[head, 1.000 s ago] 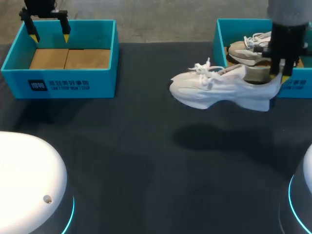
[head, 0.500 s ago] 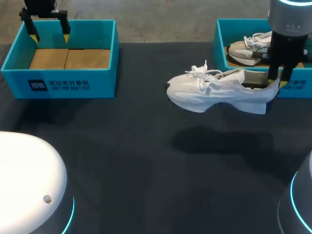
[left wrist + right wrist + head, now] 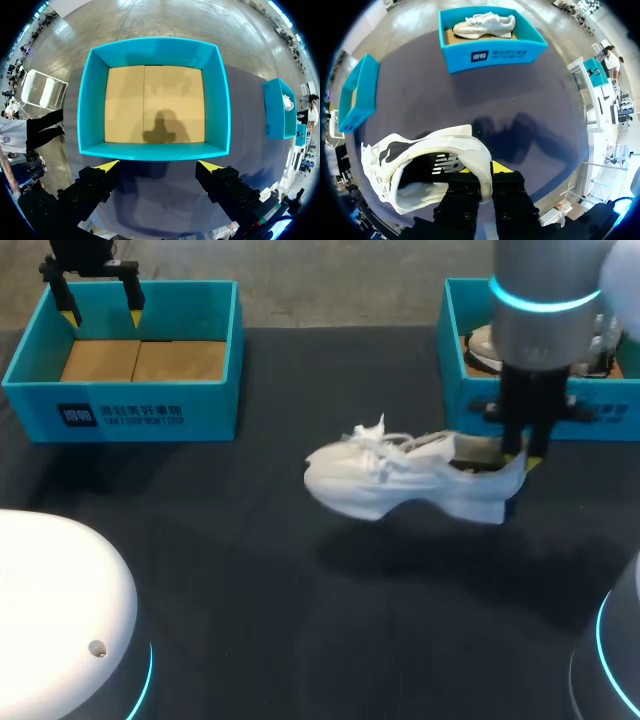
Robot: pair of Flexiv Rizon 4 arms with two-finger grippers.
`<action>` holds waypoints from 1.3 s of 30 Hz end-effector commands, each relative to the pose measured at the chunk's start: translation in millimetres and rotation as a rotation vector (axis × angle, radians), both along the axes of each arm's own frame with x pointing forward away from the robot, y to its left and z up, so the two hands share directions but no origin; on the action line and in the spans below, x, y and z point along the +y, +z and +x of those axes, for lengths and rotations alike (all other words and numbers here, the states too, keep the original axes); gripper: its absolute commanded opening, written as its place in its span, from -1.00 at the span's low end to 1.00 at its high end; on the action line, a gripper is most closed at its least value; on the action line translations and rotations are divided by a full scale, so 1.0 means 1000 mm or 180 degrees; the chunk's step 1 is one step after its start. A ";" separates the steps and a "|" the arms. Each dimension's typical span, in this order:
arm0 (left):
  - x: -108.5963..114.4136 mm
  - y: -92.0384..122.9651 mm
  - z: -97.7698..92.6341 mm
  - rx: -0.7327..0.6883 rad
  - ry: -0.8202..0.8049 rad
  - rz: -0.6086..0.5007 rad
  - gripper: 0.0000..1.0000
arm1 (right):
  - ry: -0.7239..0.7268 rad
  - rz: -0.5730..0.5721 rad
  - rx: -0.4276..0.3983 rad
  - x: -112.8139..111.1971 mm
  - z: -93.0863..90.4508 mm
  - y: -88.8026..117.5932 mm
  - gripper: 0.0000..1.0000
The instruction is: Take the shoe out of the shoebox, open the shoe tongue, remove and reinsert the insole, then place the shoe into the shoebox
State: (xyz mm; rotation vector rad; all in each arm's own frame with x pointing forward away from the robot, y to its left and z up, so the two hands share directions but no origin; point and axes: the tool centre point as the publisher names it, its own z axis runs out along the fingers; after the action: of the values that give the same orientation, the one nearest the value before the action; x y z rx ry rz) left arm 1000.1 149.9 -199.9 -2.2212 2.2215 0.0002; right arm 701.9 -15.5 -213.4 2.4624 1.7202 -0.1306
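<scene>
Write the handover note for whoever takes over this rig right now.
Right gripper: shut on the heel collar of the white shoe, holding it above the table, toe toward the left.
Left gripper: open, over the empty left shoebox.
Right shoebox holds a second shoe.
Done: shoe out of the box.
Left: open tongue, remove and reinsert insole, put shoe back in the shoebox.

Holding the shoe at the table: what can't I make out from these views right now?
Head view: my right arm covers most of the beige shoe inside the right turquoise cardboard shoebox.
Right wrist view: the front of the held white mesh sneaker's insole is lost in the dark interior.
Head view: the right pincer's yellow tips sit partly behind the sneaker's heel.
</scene>
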 end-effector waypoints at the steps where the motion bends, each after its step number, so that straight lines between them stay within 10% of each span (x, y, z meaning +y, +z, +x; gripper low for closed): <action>1: 0.000 0.000 0.000 0.0000 0.0000 0.0000 1.00 | 0.0004 -0.0052 0.0052 0.032 0.006 -0.020 -1.00; 14: 0.000 0.000 0.000 0.0000 0.0000 0.0000 1.00 | 0.0127 -0.0062 0.0188 0.078 -0.007 -0.068 -1.00; 39: 0.000 0.000 0.000 0.0000 0.0000 0.0000 1.00 | 0.0217 -0.0057 0.0347 0.082 -0.011 -0.138 -1.00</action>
State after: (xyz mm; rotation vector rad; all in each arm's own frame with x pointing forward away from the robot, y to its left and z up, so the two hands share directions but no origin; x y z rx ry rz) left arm 1000.1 149.9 -200.0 -2.2215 2.2215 0.0001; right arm 690.5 65.7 -351.9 2.4229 1.8394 -0.2754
